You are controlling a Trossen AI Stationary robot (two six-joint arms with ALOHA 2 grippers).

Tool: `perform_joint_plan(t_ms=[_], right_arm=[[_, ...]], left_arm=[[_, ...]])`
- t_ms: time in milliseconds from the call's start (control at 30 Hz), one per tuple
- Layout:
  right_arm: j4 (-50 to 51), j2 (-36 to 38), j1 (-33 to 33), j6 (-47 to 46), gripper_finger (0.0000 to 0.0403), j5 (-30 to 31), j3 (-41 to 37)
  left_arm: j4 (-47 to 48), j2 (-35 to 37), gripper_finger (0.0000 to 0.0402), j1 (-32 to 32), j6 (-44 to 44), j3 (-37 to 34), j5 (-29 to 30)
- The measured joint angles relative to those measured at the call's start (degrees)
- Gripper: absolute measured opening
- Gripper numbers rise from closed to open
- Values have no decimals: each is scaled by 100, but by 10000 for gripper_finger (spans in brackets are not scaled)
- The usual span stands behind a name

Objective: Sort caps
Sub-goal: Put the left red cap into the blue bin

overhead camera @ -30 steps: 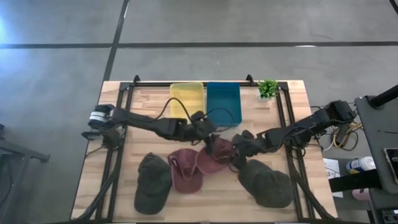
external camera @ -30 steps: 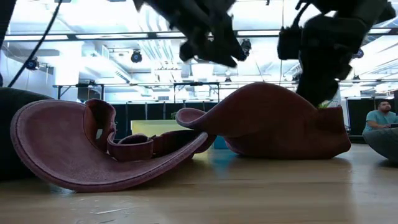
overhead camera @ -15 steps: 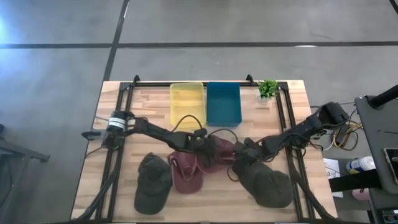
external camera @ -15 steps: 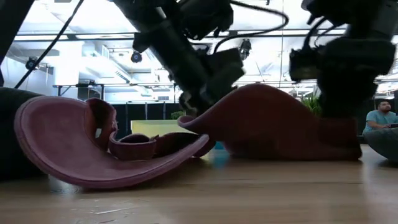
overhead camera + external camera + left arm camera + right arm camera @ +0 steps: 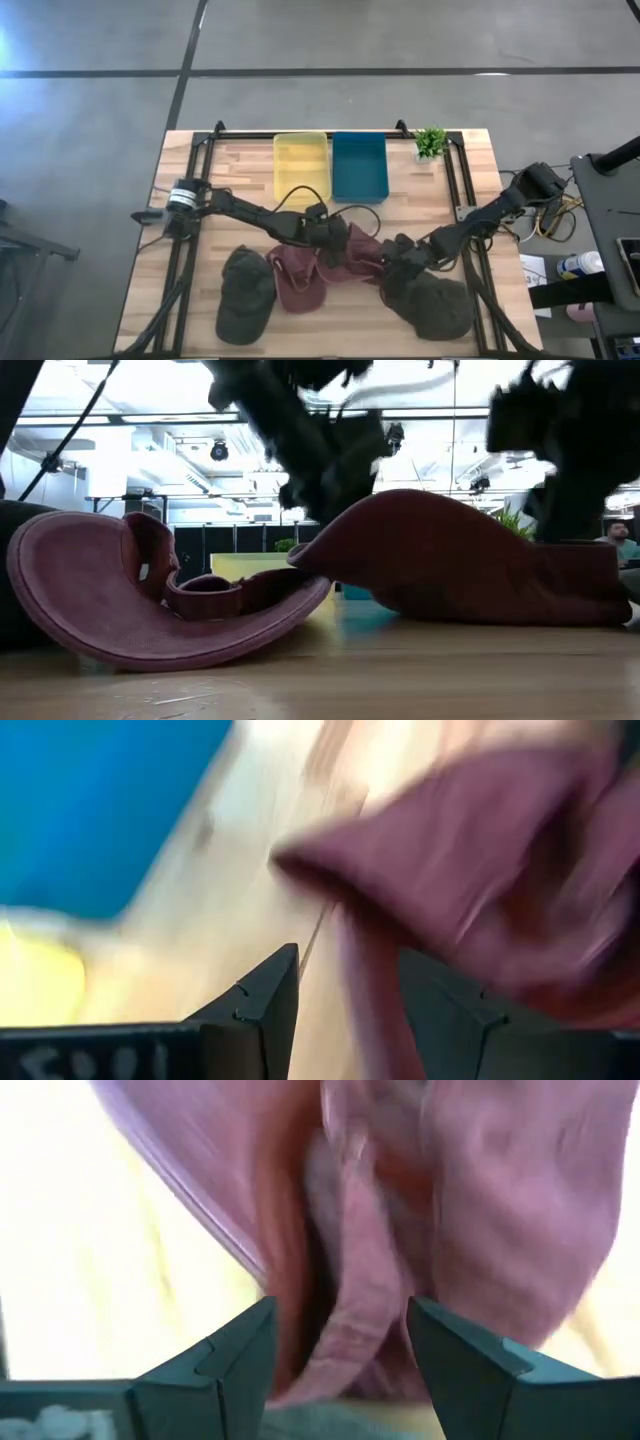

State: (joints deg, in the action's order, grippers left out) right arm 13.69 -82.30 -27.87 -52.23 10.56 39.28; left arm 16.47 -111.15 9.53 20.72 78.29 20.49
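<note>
Two maroon caps lie at mid-table. One maroon cap (image 5: 352,252) lies between my grippers with its underside on the wood (image 5: 470,560). The other maroon cap (image 5: 296,280) lies upturned to its left (image 5: 150,600). One olive cap (image 5: 245,292) lies near-left, another olive cap (image 5: 428,302) near-right. My left gripper (image 5: 328,232) is open at the middle cap's far-left edge (image 5: 345,965). My right gripper (image 5: 394,258) is open at its right side (image 5: 340,1315). My left gripper comes slanting down from the far left, its open fingers on either side of the maroon cap's edge (image 5: 352,970); whether a finger touches it, I cannot tell. My right gripper comes slanting down from the right, and the cap's folded rim (image 5: 350,1330) reaches in between its open fingers; touching or not, I cannot tell.
A yellow bin (image 5: 301,165) and a teal bin (image 5: 359,165) stand side by side at the far edge, with a small green plant (image 5: 430,142) to their right. Black rails run down both sides of the table. A person (image 5: 622,540) sits in the room beyond.
Both grippers have moved down and toward the near edge, closing in on the middle maroon cap from either side. That cap has slid a little toward the near edge. The upturned maroon cap beside it has shifted slightly.
</note>
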Motion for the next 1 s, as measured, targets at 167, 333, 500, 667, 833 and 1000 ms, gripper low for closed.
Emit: perform_joint_plan(t_ms=[167,333,500,667,833,1000], right_arm=[[-73,176,73,786,219,-77,195],[25,242,282,873,219,7,139],[113,141,817,722,219,191,57],[-134,-109,1211,764,219,109,47],[-542,-727,1152,882,219,-417,68],[-753,-1118,1004,895,219,-744,153]], left_arm=[[139,335,165,145,-501,325,265],[1433,748,165,420,-720,400,-97],[2093,908,165,1085,-568,262,-989],[1740,702,165,1626,-61,54,-1058],[977,341,165,1544,341,-72,-748],[619,35,165,1354,345,-79,-690]])
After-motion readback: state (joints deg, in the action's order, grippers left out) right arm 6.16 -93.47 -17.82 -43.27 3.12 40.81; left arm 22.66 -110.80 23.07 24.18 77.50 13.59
